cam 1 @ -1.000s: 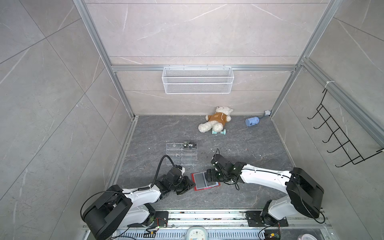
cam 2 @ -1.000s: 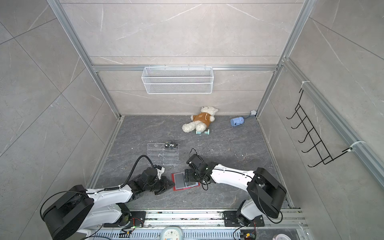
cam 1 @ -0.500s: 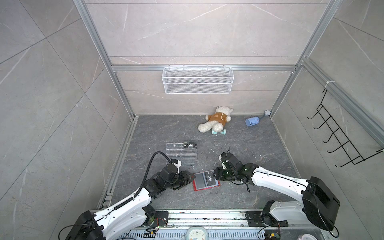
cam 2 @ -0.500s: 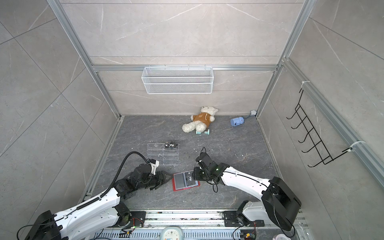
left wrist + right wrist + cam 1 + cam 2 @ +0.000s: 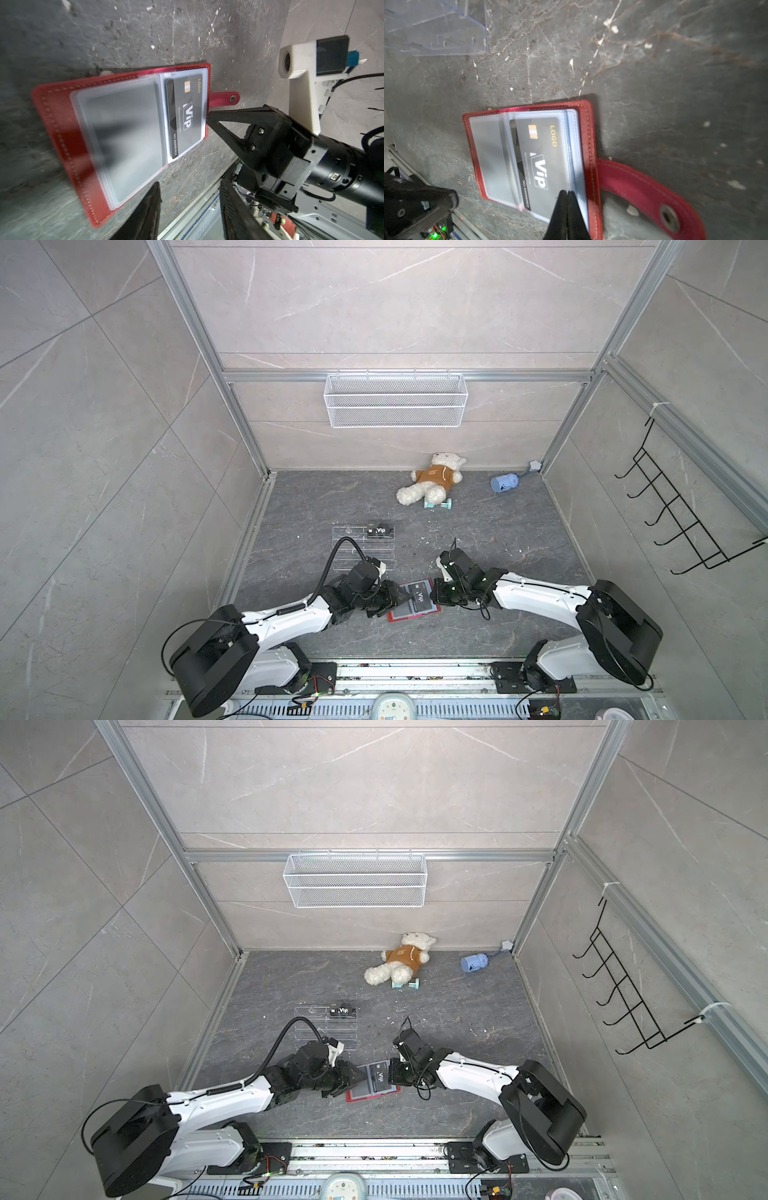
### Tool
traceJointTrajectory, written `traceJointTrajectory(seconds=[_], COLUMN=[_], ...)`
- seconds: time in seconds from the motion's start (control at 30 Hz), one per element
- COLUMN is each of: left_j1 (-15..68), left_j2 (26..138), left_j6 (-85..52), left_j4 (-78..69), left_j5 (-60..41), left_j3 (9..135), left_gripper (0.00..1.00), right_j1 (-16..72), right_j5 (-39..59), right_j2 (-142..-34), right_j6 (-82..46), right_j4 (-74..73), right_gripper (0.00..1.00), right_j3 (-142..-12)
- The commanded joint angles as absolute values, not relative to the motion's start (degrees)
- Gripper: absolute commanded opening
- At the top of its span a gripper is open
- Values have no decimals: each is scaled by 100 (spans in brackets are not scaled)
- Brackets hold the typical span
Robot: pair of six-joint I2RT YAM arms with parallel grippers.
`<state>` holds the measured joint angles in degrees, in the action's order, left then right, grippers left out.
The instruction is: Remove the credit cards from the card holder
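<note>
My right claw (image 5: 566, 195), tips shut, presses the holder (image 5: 590, 135) just beside the card (image 5: 544, 149), probably pinning it; left claw (image 5: 189, 182) hovers open.

Near the front, flat on the floor (image 5: 498, 626): card holder (image 5: 405, 614), Vip card (image 5: 422, 596) in a sleeve of its right half. Just left, left gripper (image 5: 395, 601); touching its right edge, right gripper (image 5: 435, 597). Behind, acrylic rack (image 5: 374, 553), second Vip card (image 5: 379, 531) on its rear tier.

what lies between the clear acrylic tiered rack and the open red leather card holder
Only bare grey marbled floor with white specks, seen in the right wrist view between the rack and the card holder.
</note>
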<state>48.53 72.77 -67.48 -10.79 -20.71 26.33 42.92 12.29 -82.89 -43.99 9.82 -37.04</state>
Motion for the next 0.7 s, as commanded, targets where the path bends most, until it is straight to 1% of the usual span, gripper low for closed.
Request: traceJointTrajectory(seconds=[0.0, 0.2, 0.37, 0.67], left_j1=[4922, 4923, 4930, 4939], left_j2=[7540, 7993, 8319, 8423], left_j6=[-7068, -7329, -7517, -7486], left_j4=[-2009, -2670, -3274, -3642], left_j5=[-2276, -2279, -2204, -1852], left_j3=[2610, 2417, 2228, 1994], left_gripper=[47, 43, 37, 30], right_j1=[4239, 4220, 4221, 4224], right_j5=[1292, 1346, 1366, 1561], right_j2=[-8412, -8532, -8561, -8628], right_j6=[-4430, -4430, -4439, -4504], right_j4=[741, 615, 564, 377], right_gripper=[6, 5, 5, 3], right_j3=[-3600, -3560, -3509, -3437])
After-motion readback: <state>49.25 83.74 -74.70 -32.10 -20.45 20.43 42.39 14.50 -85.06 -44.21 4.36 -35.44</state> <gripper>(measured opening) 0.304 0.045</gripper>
